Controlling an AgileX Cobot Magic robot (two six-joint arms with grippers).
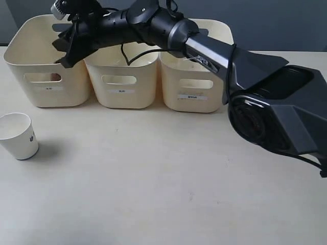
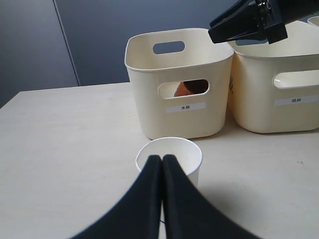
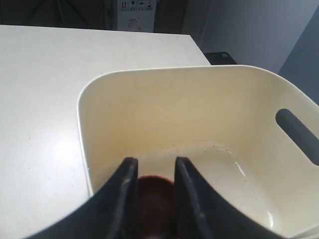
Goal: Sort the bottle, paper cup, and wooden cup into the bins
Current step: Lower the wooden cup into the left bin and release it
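Note:
Three cream bins stand in a row at the back: left (image 1: 30,61), middle (image 1: 122,97), right (image 1: 189,76). My right arm reaches across them, and my right gripper (image 1: 64,61) dips into the left bin (image 3: 199,109). In the right wrist view the right gripper (image 3: 152,164) is open above the dark reddish-brown wooden cup (image 3: 154,199). The cup also shows through that bin's handle cut-out (image 2: 185,88). The white paper cup (image 1: 18,135) stands upright on the table at the front left. My left gripper (image 2: 162,158) is shut and empty, just short of the paper cup (image 2: 187,157). The bottle is out of view.
The pale table (image 1: 163,184) stretches in front of the bins. The right arm's dark links (image 1: 204,48) span above the middle and right bins, with its bulky base (image 1: 276,112) at the right. A dark wall lies behind the bins.

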